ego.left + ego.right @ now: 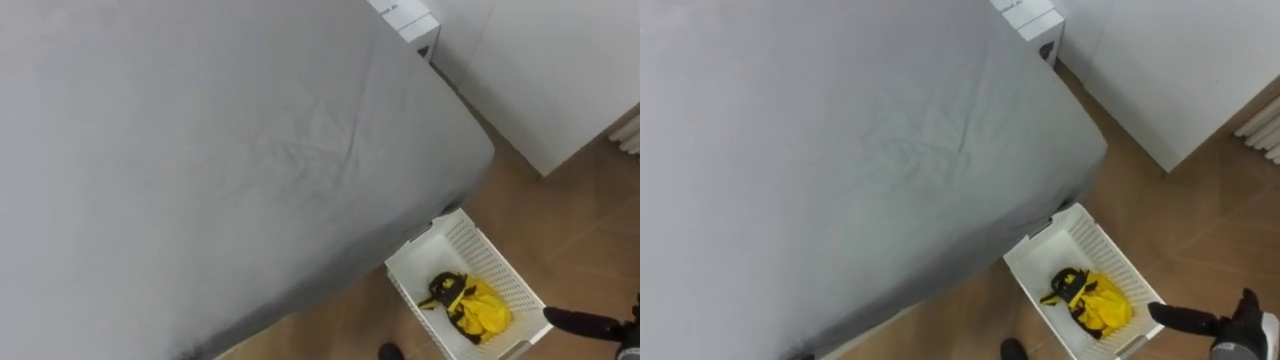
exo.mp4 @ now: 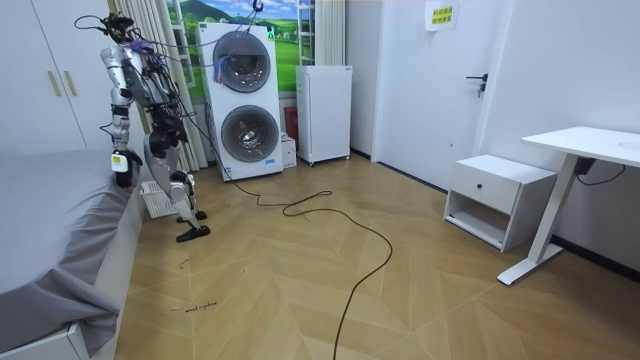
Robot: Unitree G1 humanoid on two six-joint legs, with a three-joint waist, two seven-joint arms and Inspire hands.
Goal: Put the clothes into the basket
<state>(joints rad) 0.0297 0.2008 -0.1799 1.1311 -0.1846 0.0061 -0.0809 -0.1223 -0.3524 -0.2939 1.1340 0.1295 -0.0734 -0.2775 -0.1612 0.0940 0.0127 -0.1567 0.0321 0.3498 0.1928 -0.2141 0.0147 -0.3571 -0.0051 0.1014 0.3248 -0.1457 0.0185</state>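
Your right hand [image 1: 1238,332] hovers low beside the basket [image 1: 1110,250], fingers straight and released, grasping nothing. One yellow-and-black garment [image 1: 1095,300] lies inside already, bunched toward the near end. I count one basket, one garment and one bed [image 1: 840,150] - no clothes on the sheet. Swing that hand inward carelessly and it could clip the rim, shoving the basket under the bed's overhang.

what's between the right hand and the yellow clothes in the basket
Only the basket's white wall, seen in the right eye view: right hand outside, yellow clothes inside.
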